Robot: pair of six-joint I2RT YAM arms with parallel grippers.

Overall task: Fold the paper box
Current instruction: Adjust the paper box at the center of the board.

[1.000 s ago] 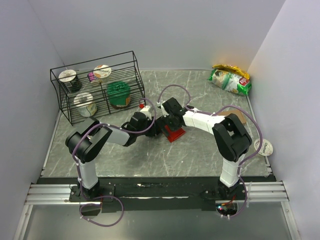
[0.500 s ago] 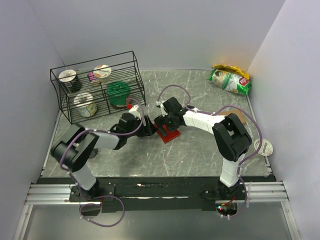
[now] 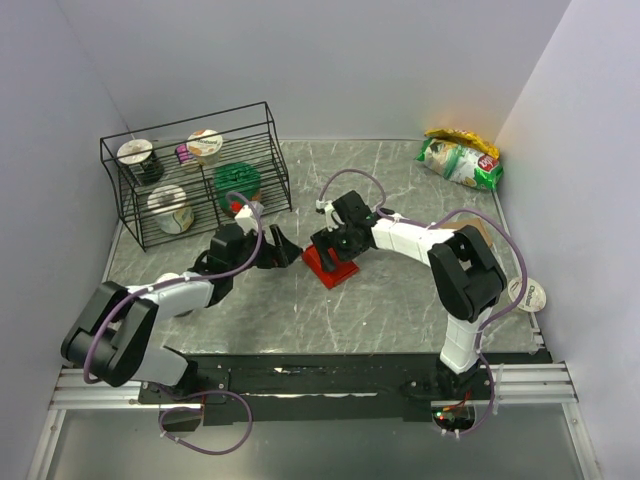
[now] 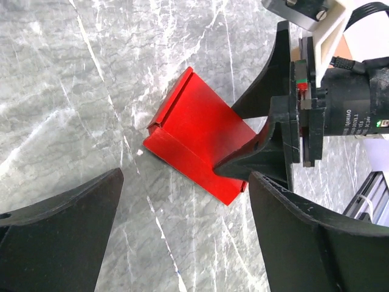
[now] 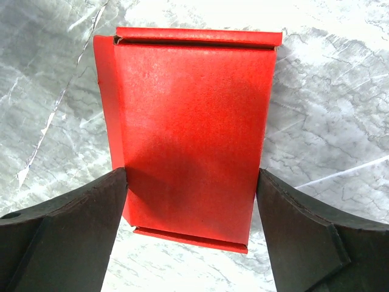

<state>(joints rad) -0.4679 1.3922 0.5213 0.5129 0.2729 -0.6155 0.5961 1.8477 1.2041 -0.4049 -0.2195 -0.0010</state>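
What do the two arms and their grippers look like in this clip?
Both the left arm and right arm have white links and black joints, with purple cables looping alongside. The left gripper and right gripper have broad, black, curved fingers. The right wrist's black motor carries small white print.

You get almost nothing legible here. In the left wrist view, white print runs along the black motor housing [image 4: 349,103] behind the right end effector [image 4: 249,100], but the letters are too small to make out for certain. The snack bag [image 3: 460,160] at the table's far right corner carries a red badge. The round disc [image 3: 530,293] by the right edge has a dark mark. The cups [image 3: 205,145] in the wire rack [image 3: 185,122] at the far left corner show printed lids. All of these are too small to read.
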